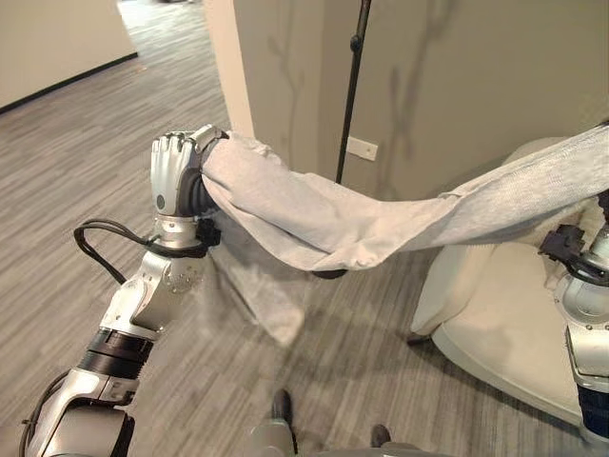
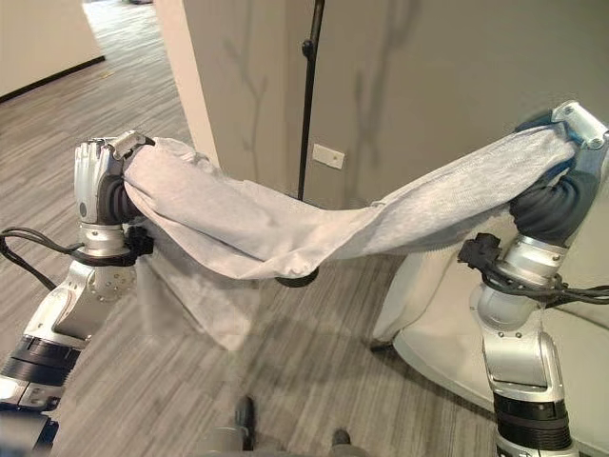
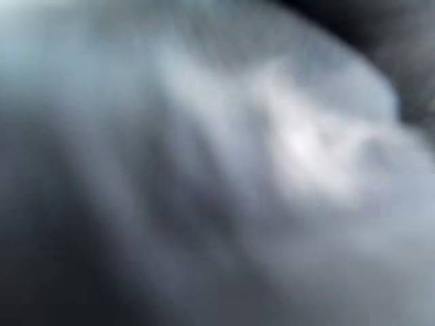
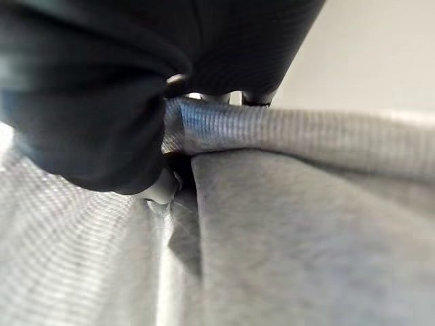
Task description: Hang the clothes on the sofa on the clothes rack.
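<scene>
Grey fabric is right up against both wrist cameras, but the garment (image 2: 285,233) is basically held out in front of the robot here. It's a light grey knit top stretched in the air between the two hands, sagging in the middle, with a loose panel hanging down near the left arm above the wood-look floor (image 1: 67,162).

Left hand (image 1: 171,176) is raised on the left, fingers curled round one end of the garment. Right hand (image 2: 561,181) is up on the right, closed on the other end; its wrist view shows cloth pinched under the dark cover.

Rack pole (image 1: 352,86), thin and black, stands behind the sag, close to the grey wall (image 2: 428,86). Cream sofa (image 1: 495,324) sits low on the right, beside the right arm.
</scene>
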`<state>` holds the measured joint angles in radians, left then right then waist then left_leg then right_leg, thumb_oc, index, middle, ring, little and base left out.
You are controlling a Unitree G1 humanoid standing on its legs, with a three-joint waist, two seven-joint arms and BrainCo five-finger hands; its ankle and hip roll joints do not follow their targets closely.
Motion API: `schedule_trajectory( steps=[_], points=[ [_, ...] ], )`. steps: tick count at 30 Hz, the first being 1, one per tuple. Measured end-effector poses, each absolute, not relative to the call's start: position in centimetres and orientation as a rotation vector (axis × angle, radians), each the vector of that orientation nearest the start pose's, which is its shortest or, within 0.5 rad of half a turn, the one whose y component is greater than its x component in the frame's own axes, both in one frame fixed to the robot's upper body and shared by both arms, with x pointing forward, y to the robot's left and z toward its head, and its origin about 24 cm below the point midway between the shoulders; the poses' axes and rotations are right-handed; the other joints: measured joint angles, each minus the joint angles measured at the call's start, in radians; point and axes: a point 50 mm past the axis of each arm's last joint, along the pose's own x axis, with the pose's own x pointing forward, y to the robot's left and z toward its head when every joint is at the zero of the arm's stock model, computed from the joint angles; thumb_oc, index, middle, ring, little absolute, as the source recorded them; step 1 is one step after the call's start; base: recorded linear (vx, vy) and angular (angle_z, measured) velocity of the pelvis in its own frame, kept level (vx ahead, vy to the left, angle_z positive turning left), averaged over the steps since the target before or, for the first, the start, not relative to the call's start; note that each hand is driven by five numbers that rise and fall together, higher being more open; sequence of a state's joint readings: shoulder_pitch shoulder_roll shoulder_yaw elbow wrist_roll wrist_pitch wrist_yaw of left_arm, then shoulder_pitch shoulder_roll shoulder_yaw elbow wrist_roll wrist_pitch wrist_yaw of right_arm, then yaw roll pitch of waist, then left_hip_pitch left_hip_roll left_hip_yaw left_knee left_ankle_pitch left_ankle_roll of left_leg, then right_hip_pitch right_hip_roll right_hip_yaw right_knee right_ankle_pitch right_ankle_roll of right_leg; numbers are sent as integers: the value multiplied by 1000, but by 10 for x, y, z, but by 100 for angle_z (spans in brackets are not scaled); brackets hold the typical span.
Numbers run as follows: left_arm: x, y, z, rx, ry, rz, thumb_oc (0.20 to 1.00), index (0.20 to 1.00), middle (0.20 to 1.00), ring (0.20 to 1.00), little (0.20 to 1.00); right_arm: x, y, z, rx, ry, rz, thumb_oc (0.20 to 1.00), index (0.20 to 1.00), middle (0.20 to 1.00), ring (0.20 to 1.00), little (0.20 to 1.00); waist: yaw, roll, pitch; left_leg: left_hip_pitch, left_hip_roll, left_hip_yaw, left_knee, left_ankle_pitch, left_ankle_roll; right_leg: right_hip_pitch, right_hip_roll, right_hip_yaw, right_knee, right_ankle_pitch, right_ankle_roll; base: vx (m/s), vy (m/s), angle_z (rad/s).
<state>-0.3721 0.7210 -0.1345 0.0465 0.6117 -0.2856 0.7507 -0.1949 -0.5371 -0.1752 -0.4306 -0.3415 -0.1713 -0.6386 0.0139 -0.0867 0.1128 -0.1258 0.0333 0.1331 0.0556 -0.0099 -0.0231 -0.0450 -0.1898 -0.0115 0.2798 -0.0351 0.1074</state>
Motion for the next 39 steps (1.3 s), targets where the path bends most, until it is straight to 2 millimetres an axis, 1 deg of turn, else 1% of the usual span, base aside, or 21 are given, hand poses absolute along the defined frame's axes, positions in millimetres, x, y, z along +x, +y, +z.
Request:
schedule_trajectory(
  steps=[1,2,4,6,7,9,11,13,14,16,21,23,24,25,27,29,30,33,34,37,39],
  points=[
    [282,216,197,1061,-1020,428,200,200,200,200,200,223,-223,245,-643,-1100,-651,200,200,200,200,200,-1,17,-1,31,5,19,-20,52,40,-35,-9,-4,107,-22,23,128,194,-34],
    [281,215,198,1068,-1034,422,200,200,200,200,200,224,-224,244,-677,-1101,-669,200,200,200,200,200,-17,3,-14,59,-28,18,-22,53,76,-45,-33,3,188,-36,53,200,266,-3],
    [280,214,199,1074,-1053,433,200,200,200,200,200,226,-226,247,-715,-1105,-708,200,200,200,200,200,-6,-11,-30,104,-63,47,-31,32,103,-63,-74,-5,258,24,82,226,257,-19],
    [277,211,202,1070,-1081,440,200,200,200,200,200,231,-226,247,-750,-1107,-741,200,200,200,200,200,-5,9,-32,148,-73,63,-47,15,125,-72,-107,-48,324,82,88,271,198,-27],
    [277,211,203,1063,-1088,444,200,200,200,200,200,235,-226,245,-801,-1094,-750,200,200,200,200,200,-8,17,-33,190,-86,64,-75,9,134,-90,-136,-97,377,77,94,264,119,-13],
    [279,211,204,1063,-1093,453,200,200,200,200,200,241,-237,249,-1005,-1086,-751,200,200,200,200,200,-18,32,-49,249,-101,64,-112,0,152,-114,-146,-181,415,-12,76,288,12,-9],
    [293,215,213,1082,-1086,492,200,200,200,200,200,250,-254,259,-1145,-1074,-807,200,200,200,200,200,-45,34,-56,275,-108,59,-124,-3,130,-140,-120,-280,239,-44,61,251,-66,18],
    [308,219,216,1127,-1045,514,200,200,200,200,200,262,-268,260,-1173,-1007,-879,200,200,200,200,200,-67,21,-69,285,-117,57,-125,2,131,-132,-89,-324,9,3,51,219,-84,32],
    [313,219,215,1131,-1025,524,200,200,200,200,200,265,-276,256,-1186,-964,-912,200,200,200,200,200,-87,25,-70,296,-121,37,-127,-15,105,-140,-74,-328,-80,43,52,325,-127,49],
    [335,207,226,1149,-1003,522,200,200,200,200,200,275,-300,244,-1236,-825,-964,200,200,200,200,200,-114,14,-77,316,-133,-9,-126,-42,101,-133,-48,-326,-371,205,93,412,-145,60],
    [344,190,246,1153,-1057,509,200,200,200,200,200,280,-313,245,-1332,-755,-971,200,200,200,200,200,-153,19,-79,433,-127,-39,-142,-119,81,-152,-44,-269,-364,273,86,371,-127,20],
    [348,186,252,1157,-1059,514,200,200,200,200,200,279,-316,248,-1333,-756,-986,200,200,200,200,200,-178,15,-90,482,-108,-60,-142,-165,44,-119,-40,-269,-323,270,79,418,-204,19],
    [350,182,254,1165,-1063,504,200,200,200,200,200,279,-319,250,-1339,-745,-991,200,200,200,200,200,-188,33,-105,510,-74,-69,-143,-195,13,-103,-9,-271,-300,309,15,312,-211,18],
    [349,176,257,1149,-1086,486,200,200,200,200,200,279,-321,257,-1355,-753,-1003,200,200,200,200,200,-186,113,-143,508,18,-53,-108,-204,-12,-92,90,-282,-285,252,-58,383,-304,-17],
    [349,177,264,1159,-1096,493,200,200,200,200,200,283,-320,264,-1365,-762,-992,200,200,200,200,200,-181,110,-141,476,42,-42,-5,-191,-54,-70,111,-273,-290,244,-105,309,-292,-30],
    [356,178,268,1214,-1077,473,200,200,200,200,200,290,-323,272,-1427,-760,-970,200,200,200,200,200,-188,115,-141,423,67,-43,152,-170,-75,-49,147,-265,-279,194,-112,174,-186,-19],
    [358,180,272,1235,-1072,475,200,200,200,200,200,291,-322,277,-1438,-772,-962,200,200,200,200,200,-181,112,-139,396,87,-42,237,-178,-96,-31,156,-262,-282,176,-131,279,-220,-27],
    [356,193,294,1314,-1089,512,200,200,200,200,200,290,-323,282,-1440,-790,-967,200,200,200,200,200,-185,100,-131,318,155,-69,488,-69,-131,40,220,-255,-282,107,-175,228,-196,-19],
    [358,203,304,1366,-1077,543,200,200,200,200,200,290,-329,278,-1442,-767,-973,200,200,200,200,200,-190,72,-118,257,177,-68,632,-12,-128,76,227,-255,-279,76,-202,238,-220,-8],
    [361,213,312,1429,-1052,564,200,200,200,200,200,292,-340,269,-1434,-703,-981,200,200,200,200,200,-199,17,-103,140,233,-27,649,-34,-114,96,207,-271,-287,54,-214,160,-90,14],
    [363,220,306,1487,-1002,542,200,200,200,200,200,293,-341,267,-1414,-692,-975,200,200,200,200,200,-180,-6,-88,85,249,9,560,-46,-105,121,194,-270,-308,53,-215,151,23,6]
  ],
)
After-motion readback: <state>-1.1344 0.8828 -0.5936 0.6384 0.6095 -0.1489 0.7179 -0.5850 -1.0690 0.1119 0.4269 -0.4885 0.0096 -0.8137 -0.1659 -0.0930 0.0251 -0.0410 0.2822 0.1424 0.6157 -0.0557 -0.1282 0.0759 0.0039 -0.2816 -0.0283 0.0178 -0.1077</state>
